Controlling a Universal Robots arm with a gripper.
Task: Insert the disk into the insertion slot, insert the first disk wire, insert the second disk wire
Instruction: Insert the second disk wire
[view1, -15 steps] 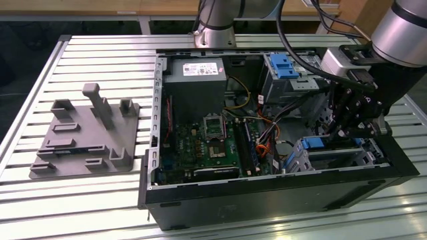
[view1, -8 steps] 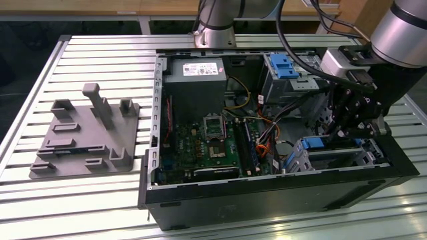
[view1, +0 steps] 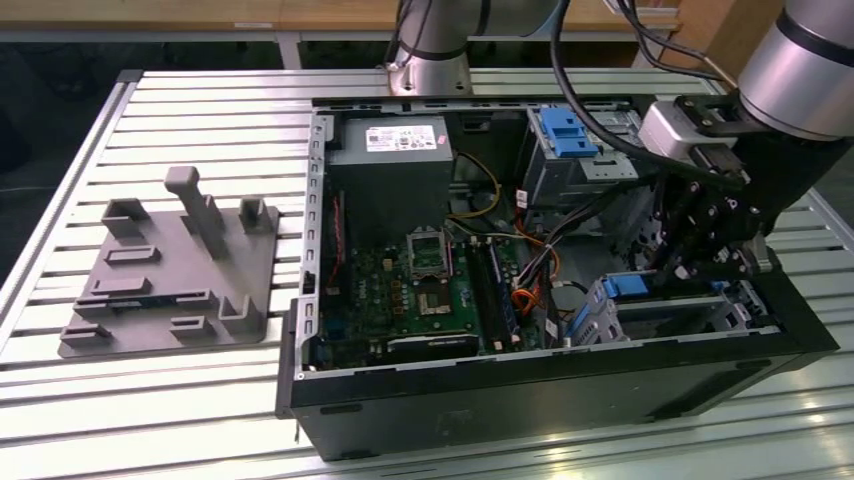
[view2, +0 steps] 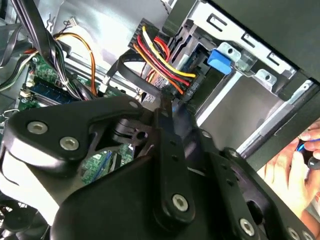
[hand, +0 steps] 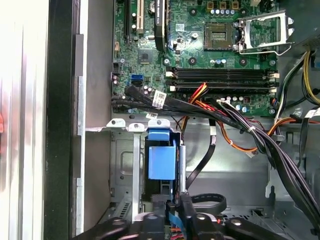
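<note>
The disk sits inside the insertion slot (view1: 727, 312), the low silver cage at the exterior view's right; its blue carrier frame (view1: 623, 286) (hand: 161, 161) shows at the cage mouth, and its blue tab (view2: 220, 59) too. My gripper (view1: 677, 268) reaches down into the case right behind the disk. In both wrist views its black fingers (hand: 186, 206) stand close together, the gripper (view2: 171, 103) letting go of a black disk wire connector (view2: 167, 86) with red, yellow and orange leads, against the disk's rear edge. The disk's silver body is mostly hidden.
A taller cage with a blue latch (view1: 566, 130) stands behind the low one. The motherboard (hand: 200, 45) and loose cable bundles (hand: 270, 145) lie alongside. A grey fixture plate (view1: 174, 270) rests on the slatted table. A person's hand (view2: 295, 167) is beyond the case wall.
</note>
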